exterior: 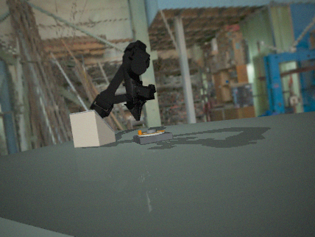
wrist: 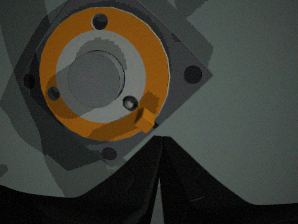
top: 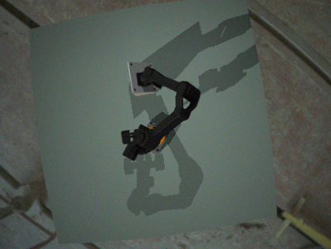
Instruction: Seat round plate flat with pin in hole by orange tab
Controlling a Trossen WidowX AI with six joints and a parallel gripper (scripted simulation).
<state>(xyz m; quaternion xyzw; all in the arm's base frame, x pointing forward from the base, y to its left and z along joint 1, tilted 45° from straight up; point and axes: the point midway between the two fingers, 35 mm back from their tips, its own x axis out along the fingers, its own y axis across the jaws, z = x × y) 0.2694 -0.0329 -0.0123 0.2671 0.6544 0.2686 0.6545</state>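
Observation:
The round plate [wrist: 65,45] [exterior: 151,135] [top: 162,140], an orange ring with a pale middle, sits around the grey post [wrist: 95,79] [exterior: 151,130] on the dark square base [wrist: 175,95] [exterior: 158,139]. Its orange tab [wrist: 145,120] [exterior: 140,132] points toward the fingers in the wrist view. Beside the tab, a hole [wrist: 130,103] shows a pale round tip inside, apparently the pin. The plate looks nearly level; I cannot tell if it is fully flat. My gripper [wrist: 161,144] [exterior: 138,119] is shut and empty, above the tab side with a visible gap, touching nothing.
A pale wedge-shaped block [exterior: 85,129] [top: 134,73] carries the arm's foot, beside the base. In the top view the arm hides much of the plate. Arm shadows fall across the plate, base and table top [top: 77,185] [exterior: 184,184].

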